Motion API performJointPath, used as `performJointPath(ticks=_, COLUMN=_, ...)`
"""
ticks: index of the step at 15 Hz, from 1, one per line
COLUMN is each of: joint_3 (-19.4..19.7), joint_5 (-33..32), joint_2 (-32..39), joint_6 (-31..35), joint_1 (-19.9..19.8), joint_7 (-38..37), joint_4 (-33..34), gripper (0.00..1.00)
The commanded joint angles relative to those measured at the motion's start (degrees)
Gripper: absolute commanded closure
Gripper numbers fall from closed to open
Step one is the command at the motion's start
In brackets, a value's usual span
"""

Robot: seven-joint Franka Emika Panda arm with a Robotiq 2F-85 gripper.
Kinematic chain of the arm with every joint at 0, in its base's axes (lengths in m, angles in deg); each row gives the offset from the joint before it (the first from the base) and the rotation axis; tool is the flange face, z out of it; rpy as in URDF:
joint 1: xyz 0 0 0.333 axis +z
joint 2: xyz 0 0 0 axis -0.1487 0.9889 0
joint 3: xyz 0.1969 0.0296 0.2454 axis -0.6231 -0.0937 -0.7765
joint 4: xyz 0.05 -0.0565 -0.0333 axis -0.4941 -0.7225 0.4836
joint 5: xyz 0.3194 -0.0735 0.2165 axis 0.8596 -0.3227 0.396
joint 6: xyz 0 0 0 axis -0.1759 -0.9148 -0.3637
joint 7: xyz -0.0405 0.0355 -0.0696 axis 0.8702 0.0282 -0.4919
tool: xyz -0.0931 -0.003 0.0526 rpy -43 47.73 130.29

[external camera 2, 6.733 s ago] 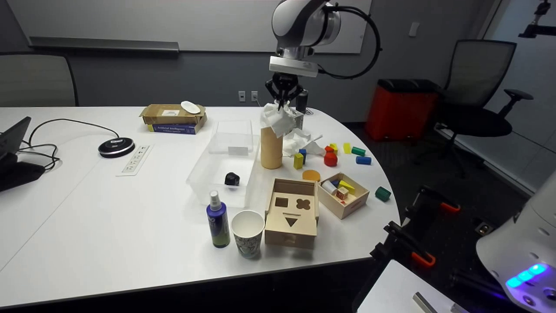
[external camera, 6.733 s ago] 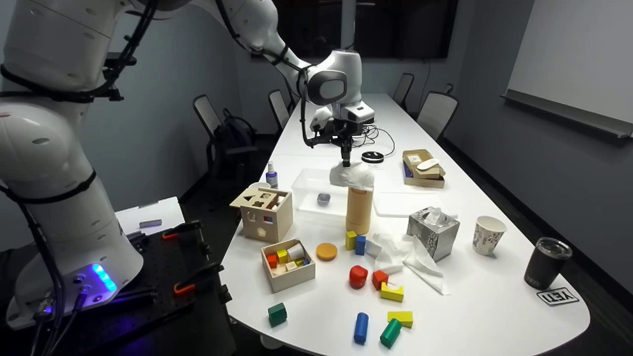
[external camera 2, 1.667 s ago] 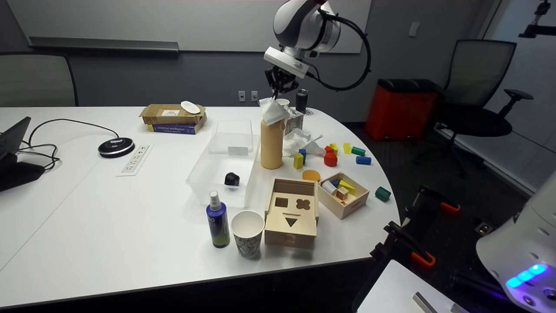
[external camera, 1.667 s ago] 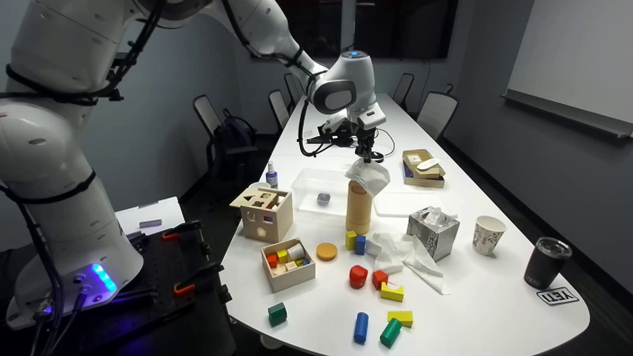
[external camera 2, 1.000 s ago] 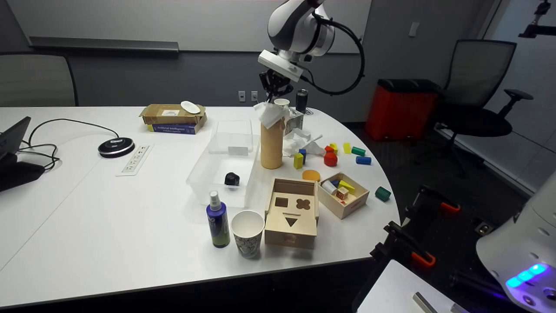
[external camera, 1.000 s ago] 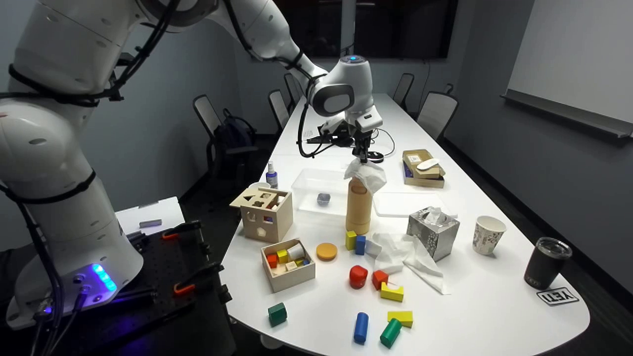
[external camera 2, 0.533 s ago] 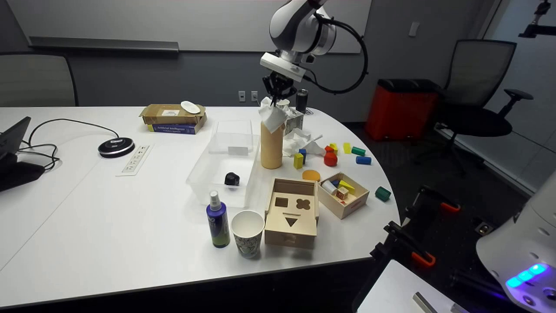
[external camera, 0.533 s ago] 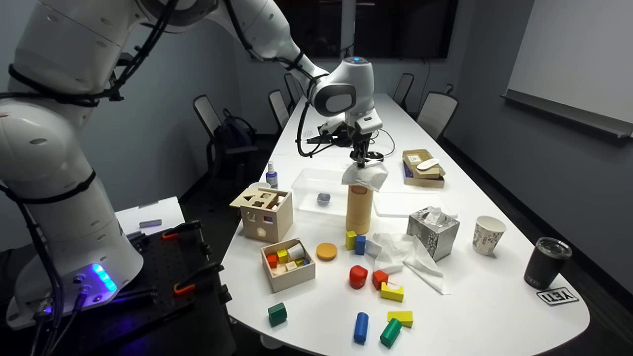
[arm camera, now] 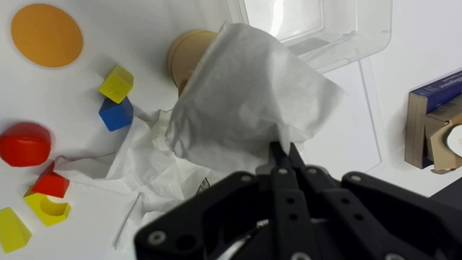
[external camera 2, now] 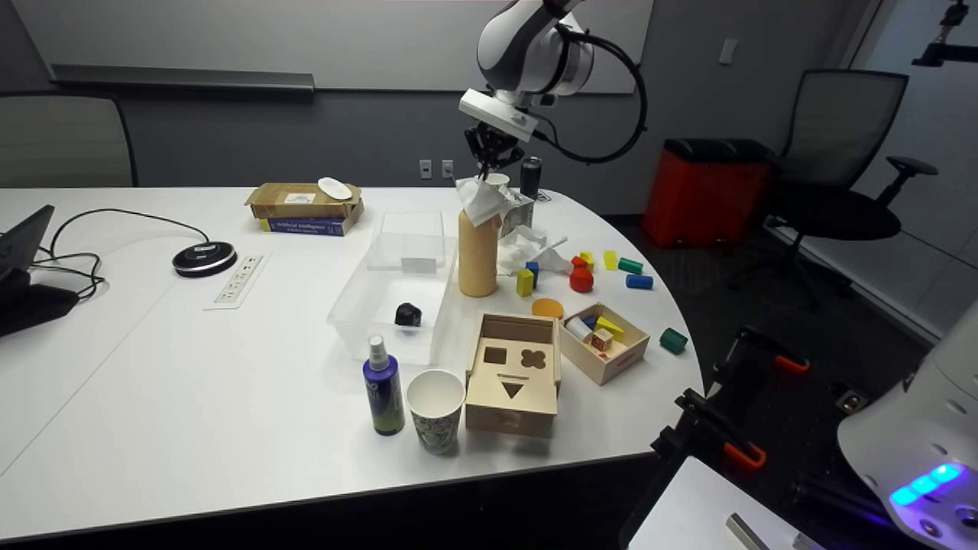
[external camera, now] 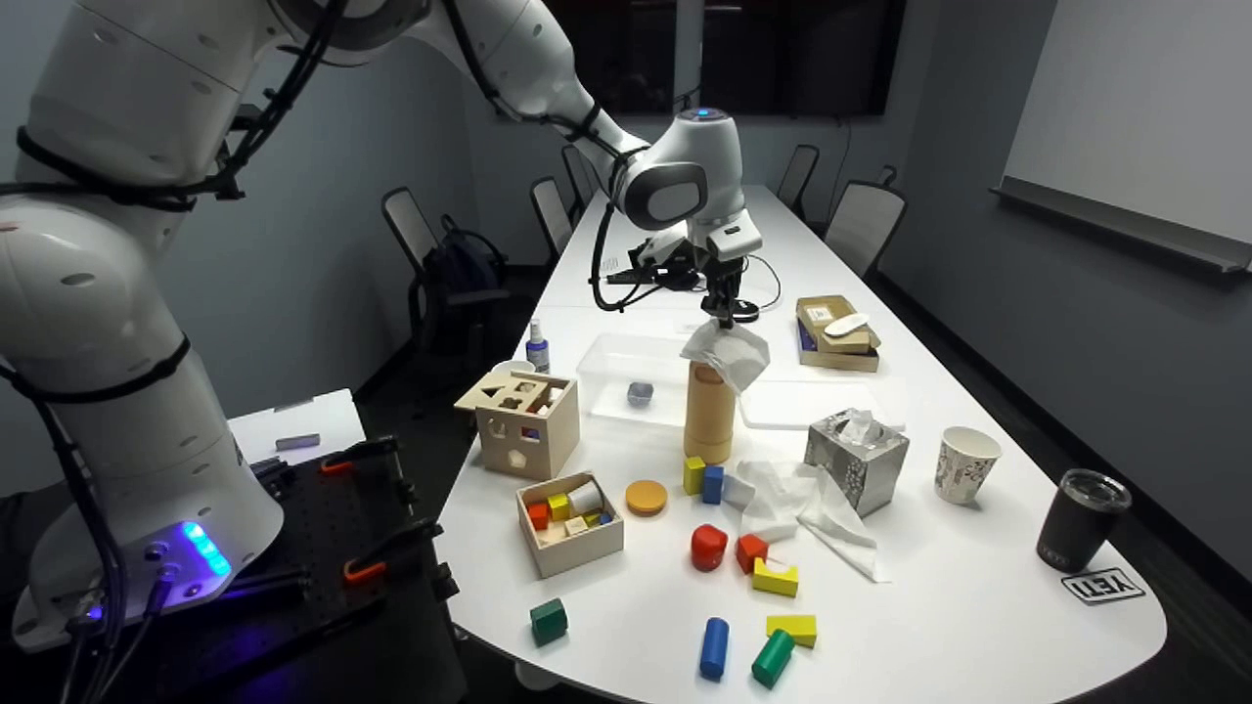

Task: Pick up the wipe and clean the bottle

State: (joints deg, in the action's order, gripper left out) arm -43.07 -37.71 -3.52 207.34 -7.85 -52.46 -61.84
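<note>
Against half a second ago, the fingers [external camera: 725,311] sit a touch farther toward 2 o'clock in an exterior view, and the wipe [external camera: 732,354] has gone with them, baring a little more of the top of the tan bottle [external camera: 710,425] on its 10 o'clock side. I take this for one leg of a short stroke back and forth: the picking-up is done, the cleaning is probably under way, but as it hangs the wipe reaches only the upper part. The lower body likely calls for bringing it down and keeping it closer.

The fingers are clenched on a pinch of the wipe, which fans out from their tips. The tan bottle stands upright on the counter [external camera: 939,596], with the wipe at its 12 o'clock.

The wrist view looks down on the spread wipe and shows only part of the tan bottle, peeping out toward half past ten from the fingertips; whether the wipe presses on it cannot be told there. Both exterior views give the bare side beneath. The tissue box [external camera: 857,464] shows plainly in an exterior view, between 3 and 4 o'clock from the tan bottle. The spray bottle [external camera 2: 383,393], with a paper cup [external camera 2: 436,416] just beside it at 4 o'clock, is missing from the wrist view.
</note>
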Motion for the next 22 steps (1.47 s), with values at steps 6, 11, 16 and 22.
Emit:
performJointPath(ticks=6, joint_3=0.24, joint_5=-0.25, joint_2=0.52, joint_6=-2.25, joint_1=0.81, joint_7=-4.17, joint_4=0.47, gripper=1.00)
performJointPath(ticks=11, joint_3=-0.04, joint_5=-0.59, joint_2=-0.17, joint_6=-6.01, joint_1=1.16, joint_7=-6.83, joint_4=0.83, gripper=1.00)
performJointPath(ticks=16, joint_3=1.14, joint_5=-3.25, joint_2=-0.76, joint_6=-8.53, joint_1=2.33, joint_7=-10.11, joint_4=1.08, gripper=1.00)
performJointPath(ticks=22, joint_3=1.47, joint_5=-5.91, joint_2=-4.02, joint_6=-6.95, joint_1=2.92, joint_7=-11.32, joint_4=-0.96, gripper=1.00)
